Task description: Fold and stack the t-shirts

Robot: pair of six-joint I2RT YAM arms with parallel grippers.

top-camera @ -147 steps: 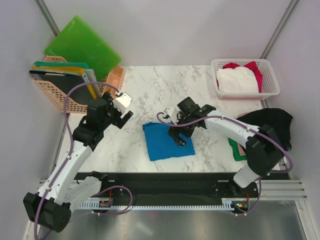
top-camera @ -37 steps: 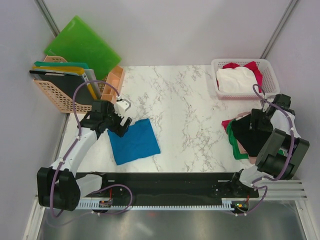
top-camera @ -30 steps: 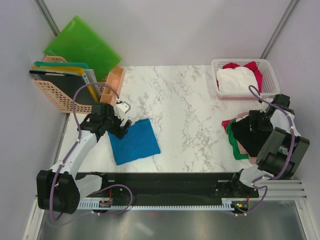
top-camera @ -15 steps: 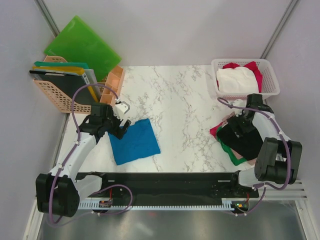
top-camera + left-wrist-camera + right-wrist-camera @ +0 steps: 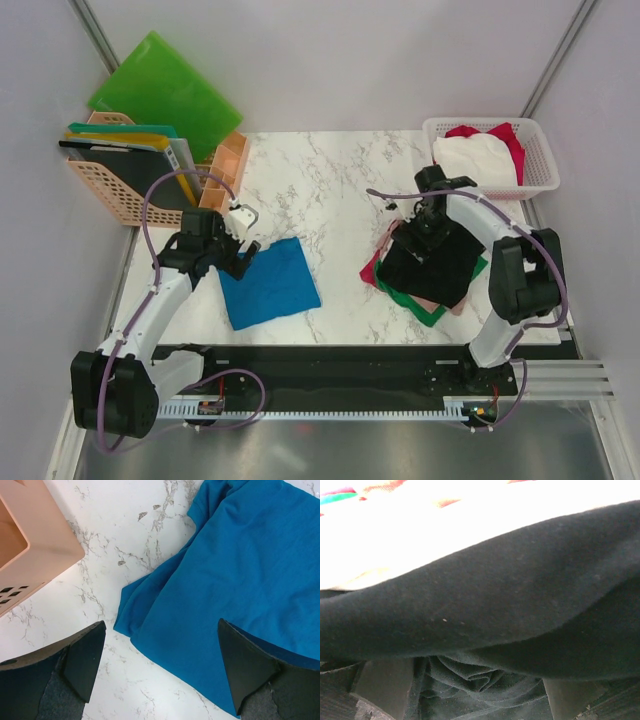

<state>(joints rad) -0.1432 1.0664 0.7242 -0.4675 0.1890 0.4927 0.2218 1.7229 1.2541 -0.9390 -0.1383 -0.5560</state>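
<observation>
A folded bright blue t-shirt [image 5: 270, 283] lies flat at the table's front left. My left gripper [image 5: 243, 255] hovers over its upper left corner, open and empty. In the left wrist view the blue t-shirt [image 5: 240, 580] fills the right side, and the left gripper [image 5: 161, 625] spans its folded edge. A loose pile lies right of centre: a black t-shirt [image 5: 440, 265] on top, with green [image 5: 415, 305] and red [image 5: 375, 268] edges showing beneath. My right gripper [image 5: 425, 228] sits on the pile's far side. In the right wrist view the right gripper [image 5: 477, 680] has its jaws wide, with bunched black cloth [image 5: 485, 605] between them.
A white lattice basket [image 5: 540, 182] at the back right holds a white t-shirt [image 5: 472, 160] and a red one [image 5: 505, 135]. At the back left, an orange rack [image 5: 120, 200] holds folders, beside a green folder [image 5: 165, 90] and a peach box [image 5: 30, 540].
The right gripper has swept left from the table's right edge, and the black-topped pile has slid with it toward the centre. The left arm has moved lower.
</observation>
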